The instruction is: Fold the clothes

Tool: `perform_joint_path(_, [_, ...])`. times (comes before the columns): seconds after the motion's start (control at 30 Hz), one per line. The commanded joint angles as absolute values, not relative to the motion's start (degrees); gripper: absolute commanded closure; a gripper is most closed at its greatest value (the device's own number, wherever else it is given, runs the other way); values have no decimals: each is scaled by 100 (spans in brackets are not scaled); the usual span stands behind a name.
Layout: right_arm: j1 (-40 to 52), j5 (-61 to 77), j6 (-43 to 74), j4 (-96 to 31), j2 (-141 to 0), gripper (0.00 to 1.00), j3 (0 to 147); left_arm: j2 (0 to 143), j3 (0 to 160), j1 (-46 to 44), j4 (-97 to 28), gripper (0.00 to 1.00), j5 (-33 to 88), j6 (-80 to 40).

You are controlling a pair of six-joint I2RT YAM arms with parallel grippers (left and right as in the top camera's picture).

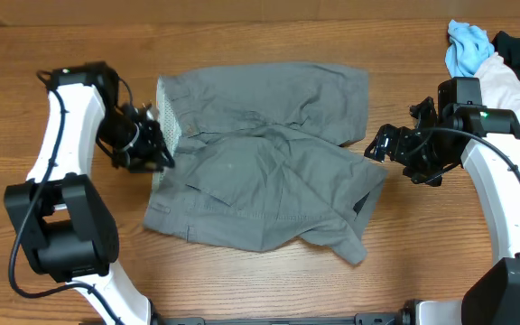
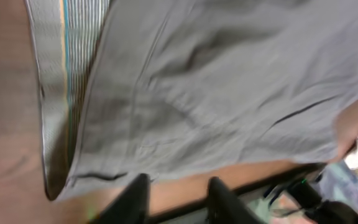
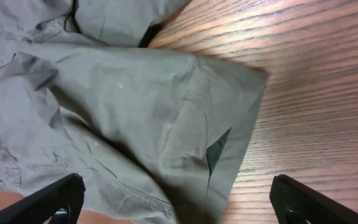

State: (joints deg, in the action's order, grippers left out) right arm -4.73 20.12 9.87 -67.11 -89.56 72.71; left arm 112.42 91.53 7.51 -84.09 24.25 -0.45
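While overhead catches both arms: shorts (image 1: pixel 260 153) rumpled between them
Left wrist only: striped waistband lining (image 2: pixel 67 62); left gripper (image 2: pixel 178 183) apart, empty
Right wrist: right gripper (image 3: pixel 178 183) spread wide, empty

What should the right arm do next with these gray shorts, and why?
Probably lower the right gripper onto the rumpled leg hem of the shorts and pinch it. Its jaws stand wide open and empty beside that hem, and the legs lie unfolded, away from the waistband.
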Motion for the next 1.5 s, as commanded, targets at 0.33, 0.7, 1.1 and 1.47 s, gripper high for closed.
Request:
perform_joint_path(0.33, [-447, 1994, 1011, -6705, -8906, 0, 7345, 11227, 8560, 694, -8851, 41, 617, -891])
perform_joint_path(0.7, [-447, 1994, 1011, -6705, -8906, 0, 7345, 11227, 7900, 694, -7616, 48, 1811, -276])
perform_joint_path(1.1, [-447, 1994, 1009, -6705, -8906, 0, 7345, 11227, 7848, 694, -8613, 95, 1977, -193])
perform_joint_path(1.47, [-447, 1994, 1011, -6705, -8906, 0, 7345, 11227, 7612, 659, -8967, 96, 362, -1184])
